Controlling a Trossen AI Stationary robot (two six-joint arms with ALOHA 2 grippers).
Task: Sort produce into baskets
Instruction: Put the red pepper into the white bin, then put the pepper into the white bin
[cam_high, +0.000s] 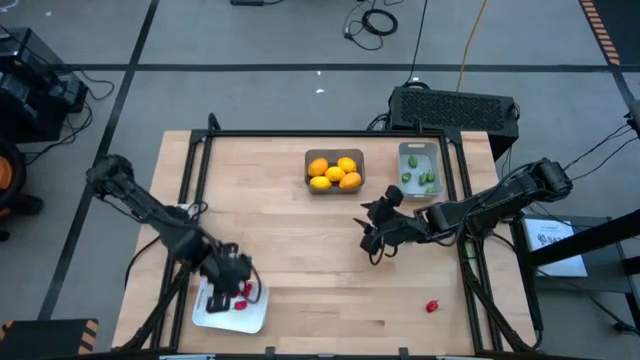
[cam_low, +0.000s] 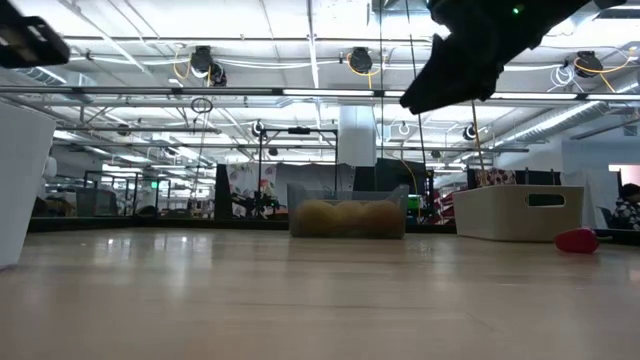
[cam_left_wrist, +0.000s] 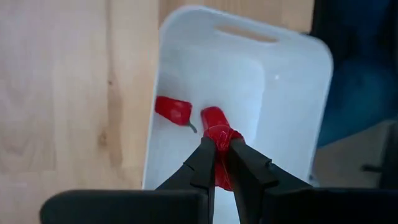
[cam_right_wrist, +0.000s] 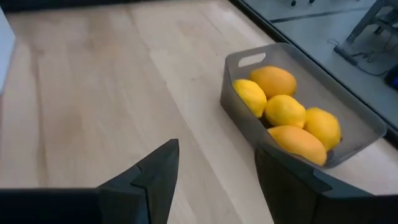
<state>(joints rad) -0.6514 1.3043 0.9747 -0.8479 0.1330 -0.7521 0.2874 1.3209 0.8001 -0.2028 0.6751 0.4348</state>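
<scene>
My left gripper (cam_high: 236, 283) stands over the white tray (cam_high: 215, 318) at the table's near left and is shut on a small red piece (cam_left_wrist: 215, 119). Another red piece (cam_left_wrist: 172, 110) lies on the tray's floor beside it. My right gripper (cam_high: 374, 236) is open and empty, above the table's middle, near side of the dark grey bin (cam_high: 334, 185). That bin holds yellow and orange round fruits (cam_right_wrist: 283, 109). The pale grey bin (cam_high: 419, 150) holds tiny green pieces (cam_high: 421, 178). One red piece (cam_high: 432, 306) lies on the table at the near right. My left gripper pinches the red piece (cam_left_wrist: 221, 138) between its two fingers (cam_left_wrist: 202, 163), coming from above and pointing down into the tray. One end of the piece sticks out past the fingertips. Whether that end rests on the tray's floor I cannot tell.
The two grey bins stand side by side at the table's far edge. A black frame (cam_high: 300, 133) runs along the far edge and both sides. In the low view the loose red piece (cam_low: 577, 240) lies in front of the pale bin (cam_low: 520, 212). Bare wood (cam_high: 320, 280) lies between the tray and the loose red piece.
</scene>
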